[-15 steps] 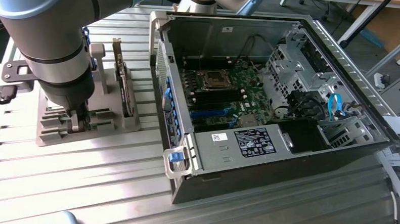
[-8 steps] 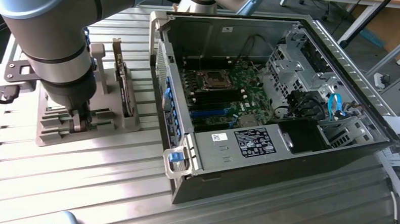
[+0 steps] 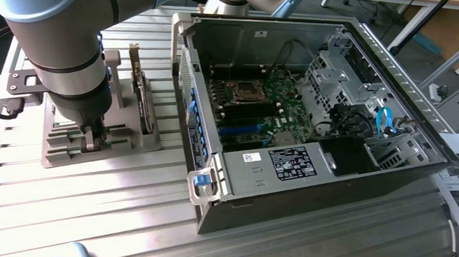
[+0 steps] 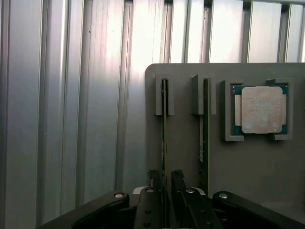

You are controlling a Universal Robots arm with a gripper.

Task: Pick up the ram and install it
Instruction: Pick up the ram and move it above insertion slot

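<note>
Well, the hand [image 4: 165, 178] straddles the ram [image 4: 164, 129] (upright in its holder [image 4: 257, 167]).

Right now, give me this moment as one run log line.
phase: pick | gripper: down astride ram | ram: on edge in gray holder slot, not lifted | computer case: open, ram not installed

The big grey arm [image 3: 59, 28] stands at the exterior view's left and points straight down. Its dark wrist [image 3: 79, 101] is low, and the gripper [image 3: 94, 139] hangs right under it, pointing down too. In the wrist view, the two black fingers [image 4: 177, 176] are a little apart, with a thin gap between them.
</note>
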